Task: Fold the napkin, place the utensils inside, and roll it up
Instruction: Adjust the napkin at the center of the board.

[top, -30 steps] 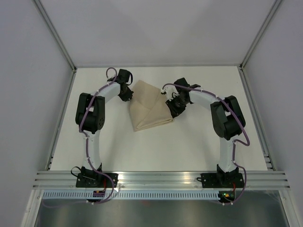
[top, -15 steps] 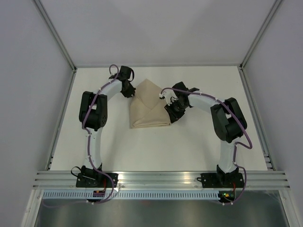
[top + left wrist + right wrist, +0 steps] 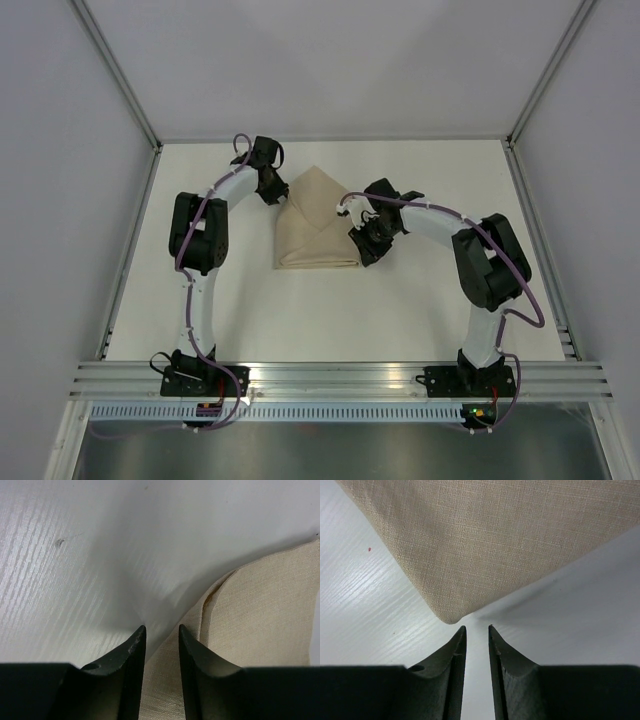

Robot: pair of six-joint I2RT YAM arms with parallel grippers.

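The tan napkin [image 3: 313, 222] lies folded on the white table [image 3: 400, 300], pointed at the far end and straight along its near edge. My left gripper [image 3: 276, 191] is at the napkin's far-left edge. In the left wrist view its jaws [image 3: 161, 626] stand apart, and the layered cloth edge [image 3: 260, 615] runs loose under the gap. My right gripper [image 3: 359, 246] sits at the napkin's near-right corner. In the right wrist view its jaws [image 3: 476, 626] are narrowly open over bare table, just short of the rounded cloth corner [image 3: 495, 540]. The utensils are out of view.
White walls with metal frame rails [image 3: 130, 95] enclose the table on three sides. An aluminium rail [image 3: 340, 375] carrying both arm bases runs along the near edge.
The napkin has swung so its near edge now lies straight. My left gripper's jaws have widened and let the cloth go. My right gripper has shifted slightly nearer, off the cloth corner.
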